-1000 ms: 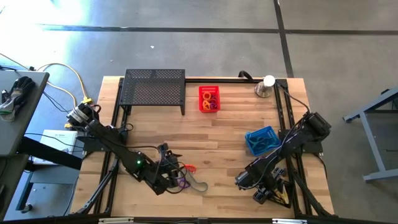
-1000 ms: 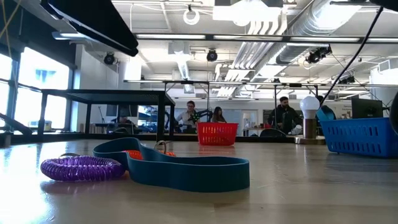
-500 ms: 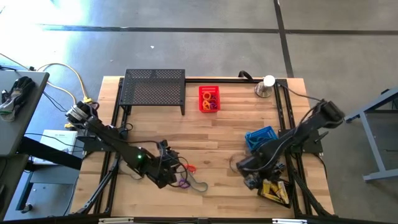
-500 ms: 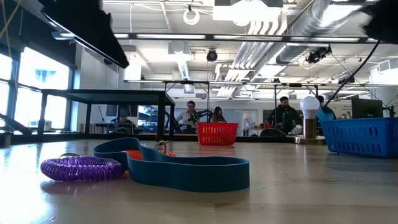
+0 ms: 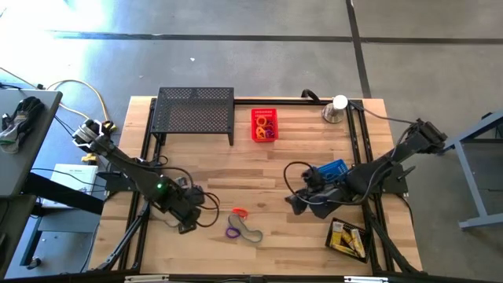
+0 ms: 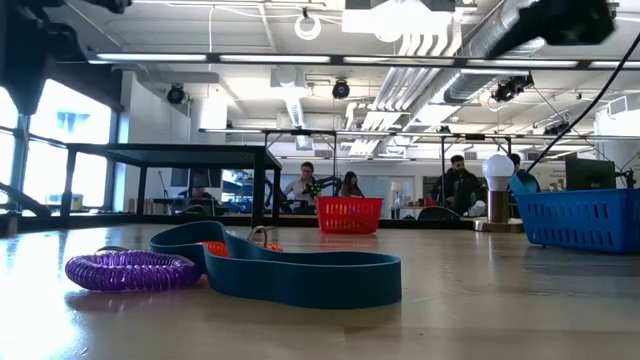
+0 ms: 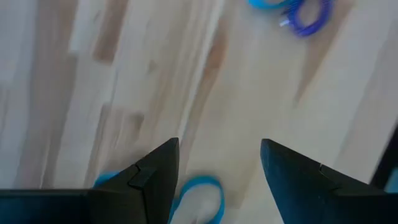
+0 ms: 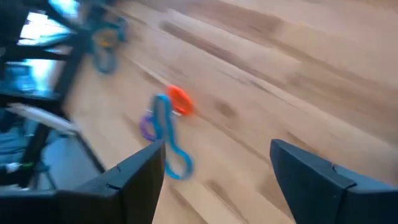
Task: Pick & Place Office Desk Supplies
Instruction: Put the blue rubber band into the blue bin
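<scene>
High view: purple coiled elastic loop, orange loop and flat band lie together on the wooden tabletop, between my left jaws and right jaws.

Low view: band looks limp, light; grasp its raised fold.

Wrist views: both jaws open, empty.

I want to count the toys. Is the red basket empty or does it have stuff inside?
Not empty: the small red plastic basket holds orange and yellow loops, seen from above.
</scene>
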Controlling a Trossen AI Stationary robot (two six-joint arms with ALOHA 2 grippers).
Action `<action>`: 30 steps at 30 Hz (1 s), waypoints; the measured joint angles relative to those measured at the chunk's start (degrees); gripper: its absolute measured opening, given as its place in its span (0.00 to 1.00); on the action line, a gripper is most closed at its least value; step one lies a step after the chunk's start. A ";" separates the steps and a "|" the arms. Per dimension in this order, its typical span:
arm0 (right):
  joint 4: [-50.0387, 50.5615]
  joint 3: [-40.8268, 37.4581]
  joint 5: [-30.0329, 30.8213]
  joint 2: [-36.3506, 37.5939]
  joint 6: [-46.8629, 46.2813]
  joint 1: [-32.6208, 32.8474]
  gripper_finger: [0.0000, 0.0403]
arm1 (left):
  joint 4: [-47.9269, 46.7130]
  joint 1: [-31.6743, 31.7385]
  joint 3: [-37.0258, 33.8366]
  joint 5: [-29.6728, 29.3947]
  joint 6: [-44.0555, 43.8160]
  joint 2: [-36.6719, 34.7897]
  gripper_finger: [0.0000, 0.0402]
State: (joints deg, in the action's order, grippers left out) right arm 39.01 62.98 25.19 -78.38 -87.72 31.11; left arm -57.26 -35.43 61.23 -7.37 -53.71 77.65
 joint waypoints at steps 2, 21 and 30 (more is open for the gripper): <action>-5.00 0.00 2.08 -0.67 4.63 -0.11 0.68 | -2.56 -0.49 0.00 -0.27 -3.55 0.00 0.54; -27.00 -0.04 -1.79 -5.64 31.91 -3.56 0.68 | -11.12 14.35 -7.96 15.94 -14.85 0.02 0.54; -27.54 -0.04 -3.12 -5.62 35.54 -2.20 0.68 | -9.04 19.69 -15.37 18.52 -18.77 0.02 0.54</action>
State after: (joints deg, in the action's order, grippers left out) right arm 11.46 62.94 22.06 -84.01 -52.18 28.92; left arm -66.29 -15.73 45.86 11.15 -72.48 77.67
